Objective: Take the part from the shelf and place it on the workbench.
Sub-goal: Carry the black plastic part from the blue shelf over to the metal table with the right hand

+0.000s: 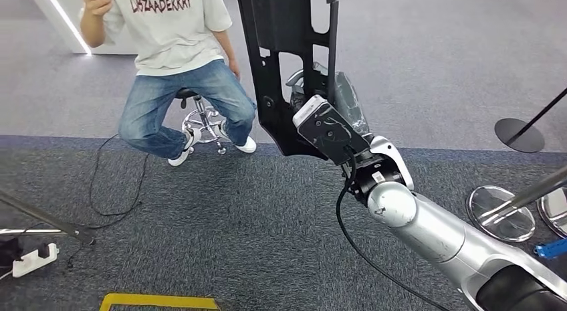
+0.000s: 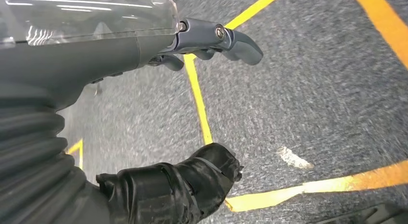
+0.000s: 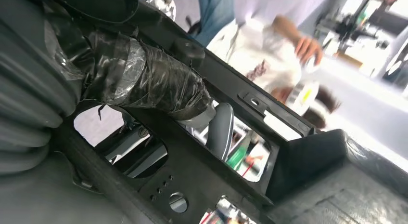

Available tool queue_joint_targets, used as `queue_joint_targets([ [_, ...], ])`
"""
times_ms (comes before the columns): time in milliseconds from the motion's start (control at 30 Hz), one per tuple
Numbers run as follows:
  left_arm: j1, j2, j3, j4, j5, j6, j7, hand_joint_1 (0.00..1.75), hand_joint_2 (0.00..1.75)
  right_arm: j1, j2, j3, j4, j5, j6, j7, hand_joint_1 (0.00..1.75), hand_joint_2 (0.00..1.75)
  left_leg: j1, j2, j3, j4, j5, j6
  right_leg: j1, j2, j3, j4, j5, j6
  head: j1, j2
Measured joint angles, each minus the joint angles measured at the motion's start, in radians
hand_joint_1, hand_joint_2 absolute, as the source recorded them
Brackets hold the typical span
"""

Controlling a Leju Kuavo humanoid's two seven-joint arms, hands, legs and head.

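Right hand [image 1: 334, 100]: fingers wrapped through a cut-out of the part [image 1: 284, 70], a long black panel held upright, most of it above the grip. Left hand [image 2: 211, 38]: fingers apart, holding nothing, over the floor. Hazard: top-heavy panel may pivot or slip; seated person [image 1: 177, 50] beyond it within swing reach.

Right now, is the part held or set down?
Held. The right robot hand grips the black part upright above the carpet; the wrist view shows fingers wrapped through it.
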Motion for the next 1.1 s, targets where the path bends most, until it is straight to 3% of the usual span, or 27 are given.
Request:
queue_joint_targets([
  [33,0.001,0.000,0.000,0.000,0.001,0.000,0.000,0.00,1.75,0.001,0.000,0.000,0.000,0.000,0.001,0.000,1.75,1.75,0.002,0.001,-0.002,-0.002,0.013,-0.002,0.000,-0.014,0.002,0.000,-0.003,0.001,0.000,0.000],
  [67,0.002,0.000,0.000,0.000,0.002,0.000,0.000,0.00,1.75,0.002,0.000,0.000,0.000,0.000,0.002,0.001,1.75,1.75,0.003,0.004,0.017,-0.040,0.040,-0.002,0.000,-0.027,0.006,0.000,-0.006,0.003,0.000,0.000],
  [100,0.002,0.000,0.000,0.000,0.002,0.001,0.001,0.00,1.75,0.002,0.000,0.000,0.000,0.000,0.003,0.001,1.75,1.75,0.002,0.016,0.053,-0.108,0.073,0.000,-0.001,-0.040,0.011,0.000,-0.011,0.006,0.000,0.000],
  [167,0.001,0.000,0.000,0.000,0.002,0.002,0.001,0.00,1.75,0.001,0.000,0.000,0.000,0.001,0.003,0.001,1.75,1.75,-0.008,0.049,0.116,-0.221,0.109,0.011,0.004,-0.063,0.022,-0.001,-0.020,0.015,0.000,0.000],
  [233,-0.002,0.001,0.000,0.000,0.002,0.003,0.001,0.00,1.75,-0.001,-0.001,0.000,0.000,0.002,0.003,0.002,1.75,1.75,-0.017,0.056,0.131,-0.250,0.106,0.027,0.010,-0.083,0.029,-0.006,-0.026,0.025,0.001,0.000],
  [300,-0.001,0.001,0.000,0.000,0.002,0.003,0.002,0.00,1.75,-0.002,-0.003,-0.001,0.000,0.004,0.003,0.003,1.75,1.75,-0.015,0.032,0.134,-0.257,0.107,0.041,0.010,-0.094,0.038,-0.011,-0.032,0.038,0.002,0.000],
  [367,0.002,0.001,0.000,0.000,0.002,0.004,0.003,0.00,1.75,-0.002,-0.005,-0.001,-0.001,0.007,0.002,0.005,1.75,1.75,-0.009,0.011,0.144,-0.267,0.109,0.053,0.007,-0.053,0.027,0.027,-0.060,0.046,0.006,0.000],
  [433,0.001,0.001,0.000,0.000,0.002,0.005,0.003,0.00,1.75,0.000,-0.007,-0.002,-0.001,0.011,0.001,0.007,1.75,1.75,-0.008,-0.009,0.149,-0.270,0.108,0.063,0.006,0.006,-0.035,0.146,-0.114,0.046,0.012,0.000],
  [500,-0.001,0.001,0.000,0.000,0.002,0.005,0.003,0.00,1.75,0.005,-0.009,-0.002,-0.001,0.014,0.000,0.008,1.75,1.75,-0.011,-0.035,0.149,-0.267,0.106,0.068,0.007,0.024,-0.106,0.260,-0.144,0.045,0.013,0.000],
  [533,-0.002,0.001,0.000,0.000,0.003,0.006,0.003,0.00,1.75,0.009,-0.010,-0.002,-0.001,0.015,0.000,0.009,1.75,1.75,-0.012,-0.050,0.149,-0.265,0.104,0.069,0.007,0.025,-0.120,0.270,-0.130,0.045,0.013,0.000],
  [600,-0.001,0.001,0.000,0.000,0.003,0.006,0.003,0.00,1.75,0.012,-0.013,-0.002,-0.001,0.015,0.000,0.010,1.75,1.75,-0.012,-0.081,0.148,-0.257,0.100,0.067,0.004,0.038,-0.095,0.182,-0.059,0.043,0.013,0.000],
  [667,-0.001,0.001,0.000,0.000,0.003,0.006,0.003,0.00,1.75,0.011,-0.015,-0.002,0.000,0.016,0.000,0.010,1.75,1.75,-0.012,-0.110,0.142,-0.245,0.095,0.061,-0.004,0.091,-0.052,0.064,-0.004,0.040,0.012,0.000],
  [733,-0.002,0.001,0.000,0.000,0.003,0.007,0.003,0.00,1.75,0.012,-0.017,-0.002,0.000,0.016,0.001,0.010,1.75,1.75,-0.008,-0.134,0.131,-0.240,0.095,0.049,-0.003,0.121,-0.034,0.020,0.001,0.035,0.011,0.000],
  [800,0.000,0.002,0.000,0.000,0.004,0.010,0.003,0.00,1.75,0.012,-0.017,-0.002,0.000,0.016,0.003,0.010,1.75,1.75,-0.002,-0.155,0.125,-0.245,0.099,0.035,0.000,0.094,-0.024,0.010,0.003,0.025,0.012,0.000],
  [867,0.003,0.001,0.000,0.000,0.004,0.012,0.003,0.00,1.75,0.010,-0.018,-0.002,0.001,0.017,0.005,0.011,1.75,1.75,-0.005,-0.113,0.114,-0.220,0.084,0.025,-0.002,0.064,-0.008,-0.004,0.006,0.010,0.007,0.000],
  [933,0.002,0.000,0.000,0.000,0.005,0.012,0.003,0.00,1.75,0.009,-0.018,-0.002,0.002,0.018,0.006,0.011,1.75,1.75,-0.006,-0.037,0.065,-0.118,0.034,0.017,0.000,0.034,0.006,-0.012,0.004,0.000,0.001,0.000],
  [1000,-0.001,0.000,0.000,0.000,0.005,0.012,0.003,0.00,1.75,0.010,-0.018,-0.002,0.002,0.018,0.008,0.011,1.75,1.75,-0.001,-0.006,0.001,0.003,-0.009,0.010,0.004,0.004,0.013,-0.012,-0.002,-0.004,0.001,0.000],
  [1033,-0.001,0.000,0.000,0.000,0.005,0.012,0.003,0.00,1.75,0.012,-0.018,-0.002,0.002,0.018,0.008,0.011,1.75,1.75,0.002,-0.002,-0.012,0.025,-0.009,0.008,0.004,-0.011,0.016,-0.012,-0.006,-0.003,0.000,0.000],
  [1067,0.000,0.000,0.000,0.000,0.006,0.012,0.003,0.00,1.75,0.013,-0.018,-0.002,0.002,0.018,0.009,0.011,1.75,1.75,0.004,0.001,-0.007,0.011,0.008,0.006,0.004,-0.025,0.019,-0.011,-0.010,-0.002,0.000,0.000],
  [1100,0.001,0.000,0.000,0.000,0.006,0.012,0.003,0.00,1.75,0.014,-0.018,-0.002,0.002,0.018,0.009,0.011,1.75,1.75,0.005,0.006,0.018,-0.038,0.039,0.005,0.004,-0.038,0.024,-0.010,-0.015,0.001,0.000,0.000],
])
